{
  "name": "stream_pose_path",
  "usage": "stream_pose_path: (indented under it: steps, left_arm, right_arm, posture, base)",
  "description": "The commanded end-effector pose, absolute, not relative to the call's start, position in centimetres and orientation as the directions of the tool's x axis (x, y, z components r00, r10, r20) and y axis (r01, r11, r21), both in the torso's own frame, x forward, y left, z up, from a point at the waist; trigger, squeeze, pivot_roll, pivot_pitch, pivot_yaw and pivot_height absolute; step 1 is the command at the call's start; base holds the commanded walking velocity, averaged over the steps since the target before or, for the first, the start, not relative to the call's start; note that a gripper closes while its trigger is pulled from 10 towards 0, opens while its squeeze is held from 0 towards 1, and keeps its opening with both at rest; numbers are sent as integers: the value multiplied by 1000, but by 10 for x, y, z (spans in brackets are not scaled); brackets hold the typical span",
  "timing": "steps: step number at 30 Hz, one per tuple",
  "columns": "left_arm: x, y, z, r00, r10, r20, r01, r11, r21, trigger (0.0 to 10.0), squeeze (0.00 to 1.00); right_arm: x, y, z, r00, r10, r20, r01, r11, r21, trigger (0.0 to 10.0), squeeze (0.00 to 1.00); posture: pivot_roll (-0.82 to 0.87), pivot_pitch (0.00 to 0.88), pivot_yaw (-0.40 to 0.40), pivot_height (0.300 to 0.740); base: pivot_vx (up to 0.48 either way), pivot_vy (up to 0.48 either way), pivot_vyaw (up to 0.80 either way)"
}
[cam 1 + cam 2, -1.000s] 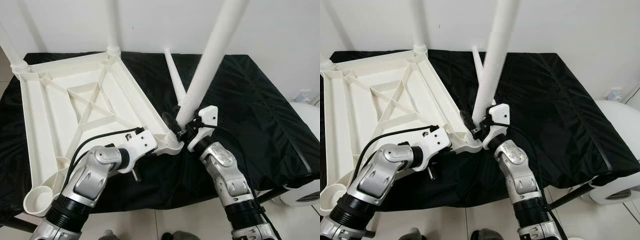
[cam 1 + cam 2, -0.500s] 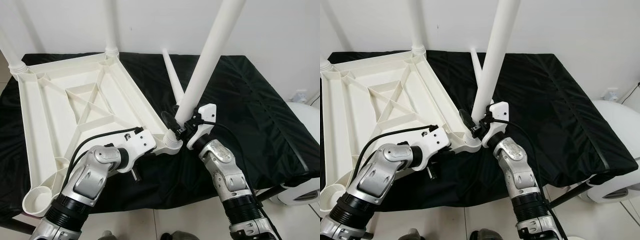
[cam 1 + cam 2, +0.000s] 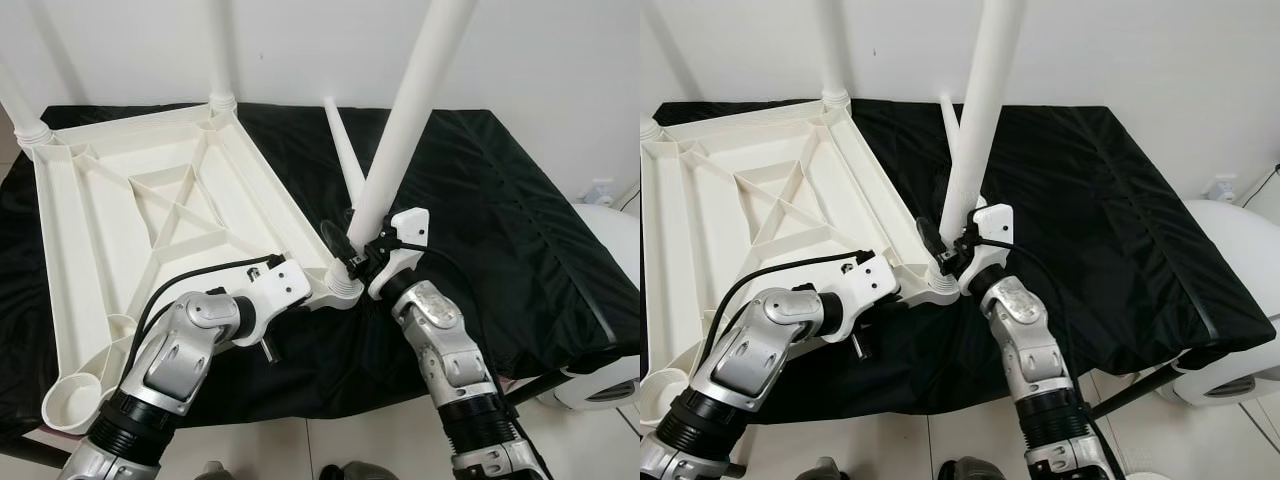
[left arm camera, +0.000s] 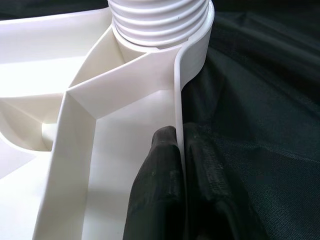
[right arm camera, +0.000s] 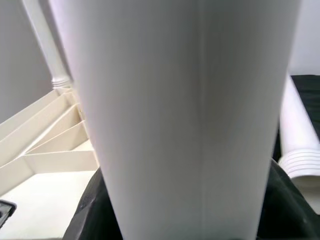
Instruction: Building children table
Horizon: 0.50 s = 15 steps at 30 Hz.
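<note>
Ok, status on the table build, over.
Left hand clamped on tabletop rim beside the corner socket. Right hand gripping the leg near its base, leg tilted at the socket. Spare leg lying on the black cloth behind.

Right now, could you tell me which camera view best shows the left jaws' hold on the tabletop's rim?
The left wrist view: both black fingers pinch the thin rim near the threaded socket. In the eye views the left gripper sits behind its white housing.
</note>
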State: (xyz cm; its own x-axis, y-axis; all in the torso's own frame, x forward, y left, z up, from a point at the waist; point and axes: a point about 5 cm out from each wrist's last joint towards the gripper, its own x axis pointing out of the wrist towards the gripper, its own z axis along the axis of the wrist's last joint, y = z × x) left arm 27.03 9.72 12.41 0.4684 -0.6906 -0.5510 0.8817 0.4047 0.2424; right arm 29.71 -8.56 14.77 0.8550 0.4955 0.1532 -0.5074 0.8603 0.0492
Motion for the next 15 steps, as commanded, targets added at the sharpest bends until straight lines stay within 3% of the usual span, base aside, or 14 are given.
stream_pose_path:
  steps: [1,9,15]
  left_arm:
    - [277,119,112,602,-548,-580,784,544,299,10000,0]
    - [277,119,113,603,-549,-578,783,545,299,10000,0]
    - [276,120,114,604,-548,-579,782,548,298,10000,0]
  right_arm:
    - [292,-90,111,894,448,-21,-444,890,101,10000,0]
    - [294,-87,114,921,391,-2,-389,918,72,10000,0]
    - [296,-88,115,963,270,-2,-270,960,73,10000,0]
  posture:
    - [40,62,-70,740]
    - [45,68,-72,740]
    - [50,72,-73,740]
  base:
    - [0,0,0]
    - [0,0,0]
    - [0,0,0]
